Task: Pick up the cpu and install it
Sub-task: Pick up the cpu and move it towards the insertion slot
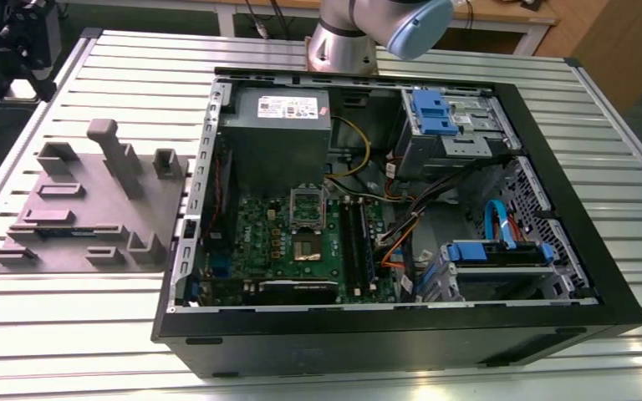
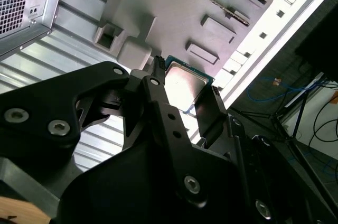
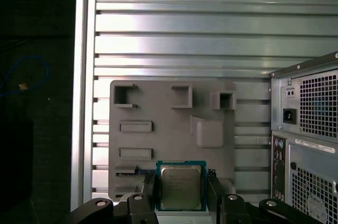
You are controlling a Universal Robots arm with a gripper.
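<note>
The cpu is a flat square chip with a shiny silver top and a green rim. My gripper is shut on it, with one black finger against each side. In the second wrist view the cpu shows its shiny face between the same fingers of the gripper. In both wrist views the chip hangs well above the grey fixture tray. In the exterior view, the green motherboard lies in the open computer case, with its socket uncovered.
The grey fixture tray with raised blocks lies on the slatted metal table at the exterior view's left of the case. A grey power supply, cables and blue drive brackets crowd the case. The case's rear panel stands beside the tray.
</note>
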